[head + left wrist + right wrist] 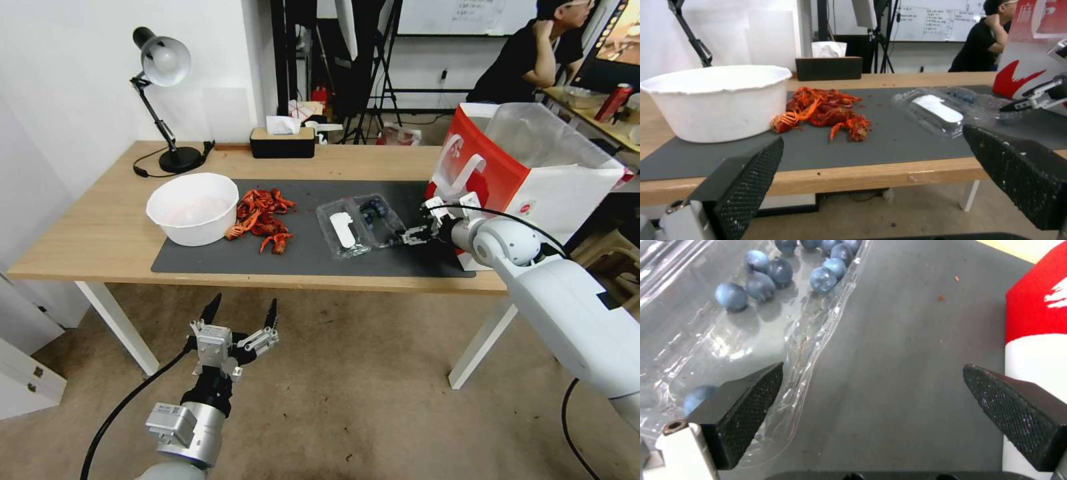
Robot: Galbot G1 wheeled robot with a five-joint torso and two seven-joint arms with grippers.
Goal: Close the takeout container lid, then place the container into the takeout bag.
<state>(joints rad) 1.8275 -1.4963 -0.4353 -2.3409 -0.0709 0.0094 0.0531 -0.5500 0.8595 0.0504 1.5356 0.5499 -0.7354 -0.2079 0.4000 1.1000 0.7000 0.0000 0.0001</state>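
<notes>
Nearest in the head view, the left gripper (241, 319) hangs at lower left, below the table edge, its fingers spread wide and holding nothing.

Further in, on the dark mat (200, 257), the takeout container (360, 225) lies flat open at frame centre. The lid (341, 230) with its white oblong label faces up, and the blueberries (773, 271) sit loose in the other half.

The right gripper (411, 237) is at the berry-side edge with its fingers wide apart, one textured pad over the rim.

That clamshell looks thin, glossy and crinkly, so probably light, flexy and slippery. I'd grab the rim flange, not the walls.

Behind it, right of centre, stands the stiff paper takeout bag (533, 180), its mouth open.
</notes>
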